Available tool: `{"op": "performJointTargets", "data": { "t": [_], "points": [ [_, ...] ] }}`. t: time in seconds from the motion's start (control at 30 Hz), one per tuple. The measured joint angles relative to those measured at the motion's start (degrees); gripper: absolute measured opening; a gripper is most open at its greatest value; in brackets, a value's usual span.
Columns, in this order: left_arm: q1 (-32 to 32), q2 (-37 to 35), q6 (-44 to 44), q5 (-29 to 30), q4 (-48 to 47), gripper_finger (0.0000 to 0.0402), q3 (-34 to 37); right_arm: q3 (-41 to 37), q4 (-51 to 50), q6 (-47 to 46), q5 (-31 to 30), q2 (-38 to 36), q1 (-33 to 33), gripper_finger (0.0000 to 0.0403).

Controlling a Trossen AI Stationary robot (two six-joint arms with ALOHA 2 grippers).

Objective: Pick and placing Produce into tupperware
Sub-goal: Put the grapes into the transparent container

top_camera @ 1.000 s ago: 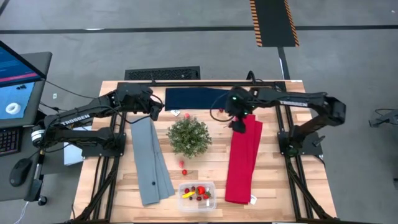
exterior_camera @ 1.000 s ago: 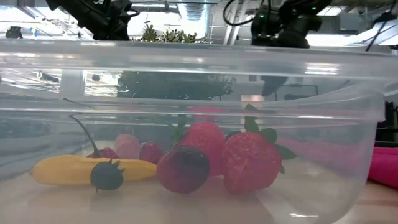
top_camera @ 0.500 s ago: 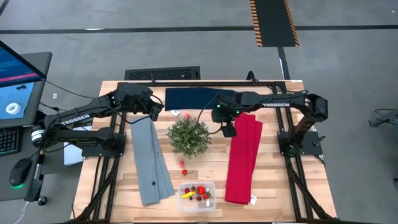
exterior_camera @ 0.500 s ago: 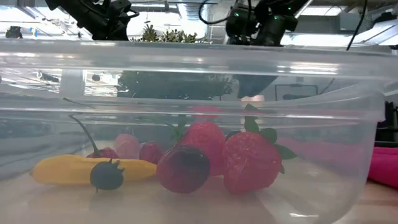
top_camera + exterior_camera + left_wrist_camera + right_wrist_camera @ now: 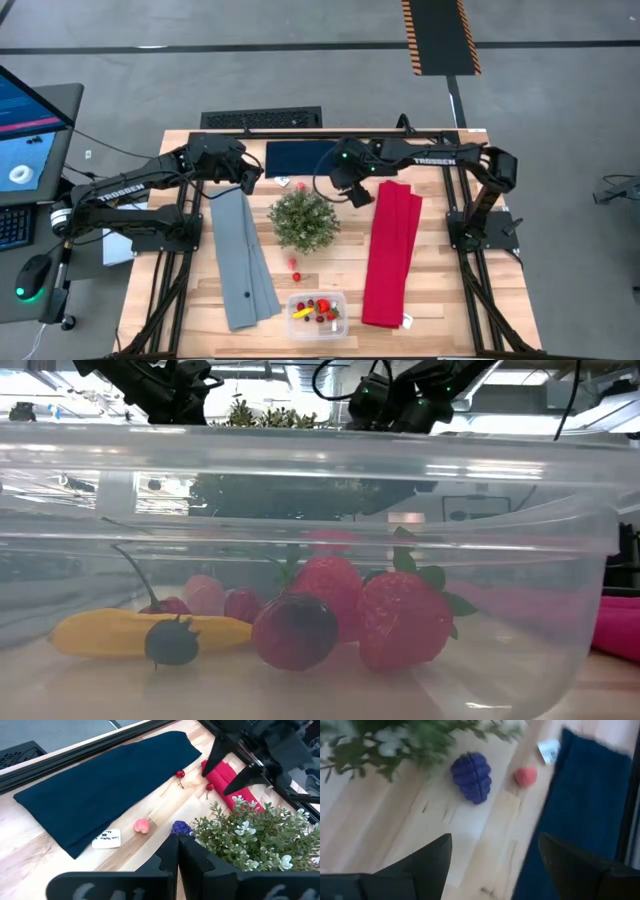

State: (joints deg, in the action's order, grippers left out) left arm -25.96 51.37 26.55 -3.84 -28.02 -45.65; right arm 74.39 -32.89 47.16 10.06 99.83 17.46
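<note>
Two dark fingers of the right pincer (image 5: 490,865) stand wide apart, empty, hanging just behind the green plant (image 5: 303,219), with the purple grape cluster (image 5: 471,777) and a pink piece (image 5: 525,776) on the counter (image 5: 440,300) ahead of it. I'd judge it is reaching for the grapes; next it must drop and centre over them. Left pincer (image 5: 177,854) waits pressed together, left of the plant. Far in front of the plant, the tupperware (image 5: 316,314) holds several fruits. Leaves hide part of the ground there.
</note>
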Motion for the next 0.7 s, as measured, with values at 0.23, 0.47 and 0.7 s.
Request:
{"op": "performJointTargets", "data": {
  "t": [0.23,0.47,0.7],
  "points": [
    [0.0,0.0,0.02,-0.02,0.01,0.0,0.0,0.03,1.78,7.01,1.55,2.08,0.99,0.0322],
    [0.0,0.0,0.02,-0.02,0.02,0.0,0.0,0.29,1.8,9.57,2.36,7.84,1.44,0.0322],
    [0.0,0.0,0.02,-0.01,0.01,0.0,0.0,2.81,2.88,9.76,5.59,11.36,1.44,0.0322]
  ]
}}
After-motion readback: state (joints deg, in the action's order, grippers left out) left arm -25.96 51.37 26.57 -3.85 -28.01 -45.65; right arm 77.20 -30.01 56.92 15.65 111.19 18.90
